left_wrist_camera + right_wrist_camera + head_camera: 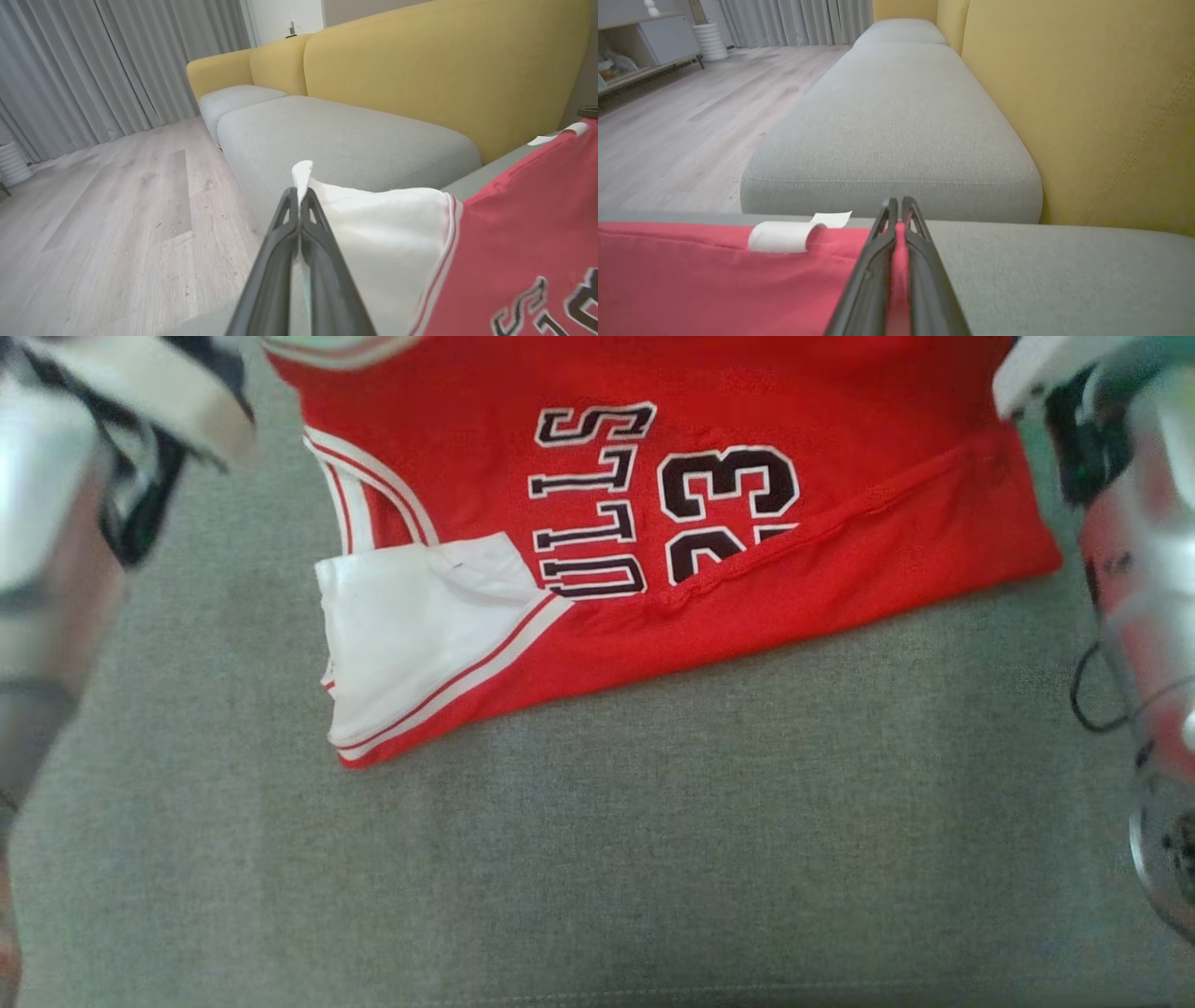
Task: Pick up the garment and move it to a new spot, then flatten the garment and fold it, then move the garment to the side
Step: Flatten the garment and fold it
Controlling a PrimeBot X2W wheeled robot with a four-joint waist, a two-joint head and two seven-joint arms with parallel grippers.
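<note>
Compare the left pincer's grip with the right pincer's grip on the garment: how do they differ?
The left pincer clamps a white shoulder panel; the right pincer clamps plain red fabric near the white tag. White cloth pokes past the left pincer's tips; red stops short of the right's. Both are shut on the garment, over the grey cushion.

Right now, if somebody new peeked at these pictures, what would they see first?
The bright red jersey with big black-and-white lettering, held over the grey seat cushion in the head view. Next, the two dark grippers pinching it: the left gripper shut on its white shoulder panel, the right gripper shut on a red edge. Behind glows the yellow sofa back.
</note>
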